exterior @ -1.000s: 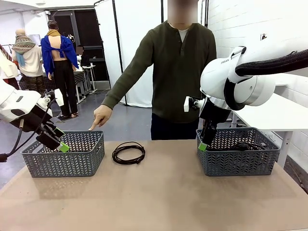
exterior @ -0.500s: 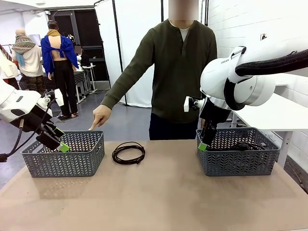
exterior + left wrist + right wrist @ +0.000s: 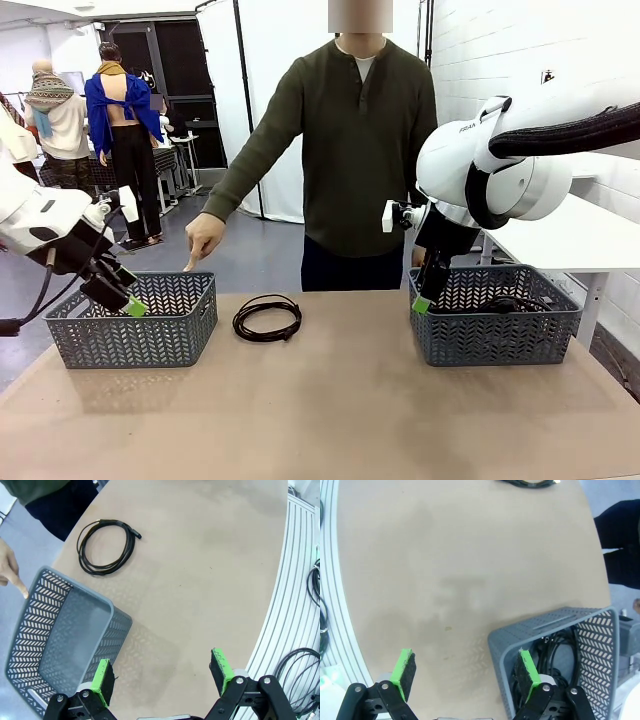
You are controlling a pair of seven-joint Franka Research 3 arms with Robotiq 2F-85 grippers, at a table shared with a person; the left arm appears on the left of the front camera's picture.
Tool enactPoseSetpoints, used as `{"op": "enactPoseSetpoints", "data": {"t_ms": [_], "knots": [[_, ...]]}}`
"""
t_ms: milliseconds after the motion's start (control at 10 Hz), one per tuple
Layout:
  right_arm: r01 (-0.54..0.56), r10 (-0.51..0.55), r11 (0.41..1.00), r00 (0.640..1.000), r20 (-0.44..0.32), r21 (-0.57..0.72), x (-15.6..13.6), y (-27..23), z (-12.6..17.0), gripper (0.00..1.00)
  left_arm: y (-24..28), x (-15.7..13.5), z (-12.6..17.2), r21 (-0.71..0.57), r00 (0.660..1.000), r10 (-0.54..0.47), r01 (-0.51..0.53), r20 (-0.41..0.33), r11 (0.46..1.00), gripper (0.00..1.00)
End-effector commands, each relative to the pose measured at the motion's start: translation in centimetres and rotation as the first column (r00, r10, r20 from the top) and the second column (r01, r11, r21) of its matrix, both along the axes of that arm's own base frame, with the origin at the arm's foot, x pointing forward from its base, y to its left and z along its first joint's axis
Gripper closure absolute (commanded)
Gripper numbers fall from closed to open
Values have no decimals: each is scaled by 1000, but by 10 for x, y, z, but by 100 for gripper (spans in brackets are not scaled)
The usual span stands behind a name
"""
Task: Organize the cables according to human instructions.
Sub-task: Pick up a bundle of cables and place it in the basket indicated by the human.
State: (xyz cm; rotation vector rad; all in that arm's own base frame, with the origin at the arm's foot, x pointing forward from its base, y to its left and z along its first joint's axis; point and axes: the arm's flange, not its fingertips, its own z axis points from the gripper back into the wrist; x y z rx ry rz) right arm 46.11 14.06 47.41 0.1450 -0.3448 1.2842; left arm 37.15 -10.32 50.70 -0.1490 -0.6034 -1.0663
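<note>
Person pointing at left basket; one cable waiting on the table.

One coiled cable (image 3: 267, 318) is lying on the table (image 3: 330, 410) just right of the left basket (image 3: 135, 322), which the person's hand (image 3: 203, 238) is pointing at. Cables are already sitting in the right basket (image 3: 495, 315), well right of it. Left gripper (image 3: 125, 300), over the basket's near rim, and right gripper (image 3: 465, 672) are both hanging spread, holding nothing. Seemingly one cable left.

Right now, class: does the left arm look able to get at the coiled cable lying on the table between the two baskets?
Probably yes. The coiled cable lies alone on bare table, beside the left basket. The left end effector, jaws open, hovers over that basket.
</note>
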Motion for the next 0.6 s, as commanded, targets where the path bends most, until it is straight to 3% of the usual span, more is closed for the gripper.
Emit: {"op": "enactPoseSetpoints", "data": {"t_ms": [0,500], "knots": [[5,-5,1000,1000,0,-1,0,0,0,0,-20,21,9,48,997,22,-19,-69,999,0],[5,-5,1000,1000,0,-1,0,0,0,0,-81,73,10,147,972,128,-100,-197,984,0]]}}
